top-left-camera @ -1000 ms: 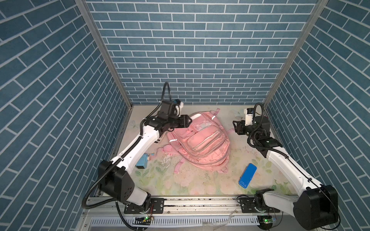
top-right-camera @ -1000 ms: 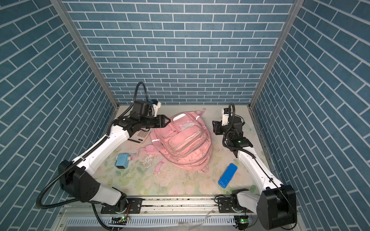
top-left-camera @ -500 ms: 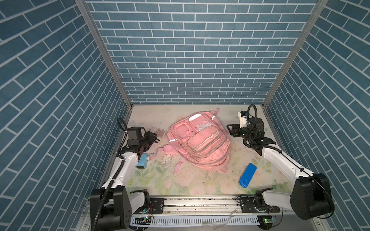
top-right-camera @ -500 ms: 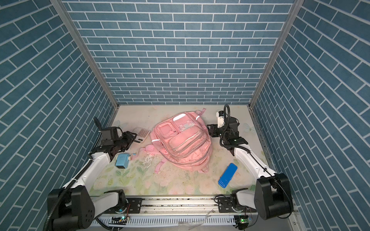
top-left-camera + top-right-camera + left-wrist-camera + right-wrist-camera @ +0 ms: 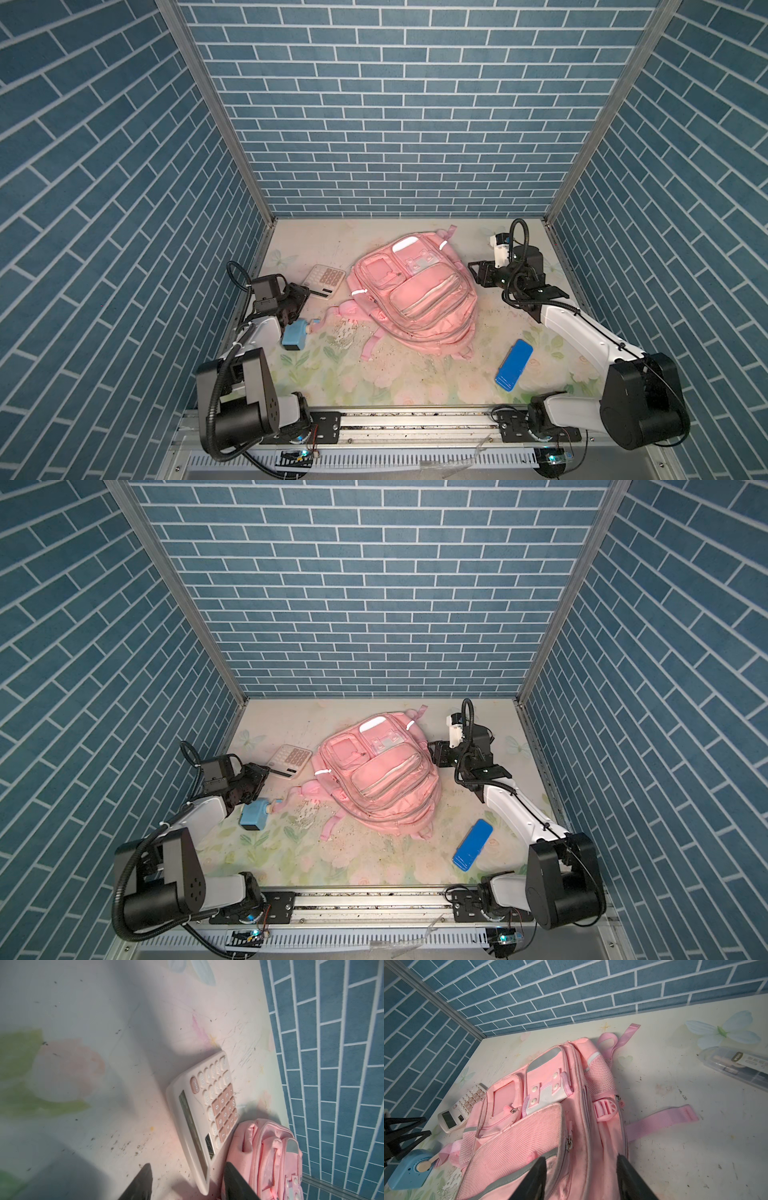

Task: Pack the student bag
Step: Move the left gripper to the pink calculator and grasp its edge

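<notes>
Left gripper (image 5: 187, 1167) stands released, jaws apart, low at the 9 o'clock side of the table (image 5: 324, 245), with the near end of the calculator (image 5: 207, 1109) lying in the gap between the jaws; whether either finger touches it cannot be told. Right gripper (image 5: 581, 1157) is likewise released and holds nothing, poised over the 3 o'clock flank of the student bag (image 5: 411, 299). That bag lies flat, front pockets up, at the centre of the table, its top toward 5 o'clock. Judged step: first pick, calculator into the bag, with packing not yet begun, since every loose item is outside. The next move calls for closing the left jaws squarely across the calculator's narrow edges, while the right gripper finds a zip pull and opens a compartment; the soft fabric will likely shift, so the bag may need pinning. Containers: all visible bag pockets appear zipped shut, the clear window pocket shows only pink lining, and the mesh side pocket looks empty. A blue pencil case (image 5: 514, 370) lies closed at 5 o'clock of the bag, contents hidden. A clear plastic case (image 5: 737, 1064) shows in the right wrist view and holds slim instruments too small to name. A blue sharpener (image 5: 294, 334) sits at 8 o'clock, just beside a bag strap.
</notes>
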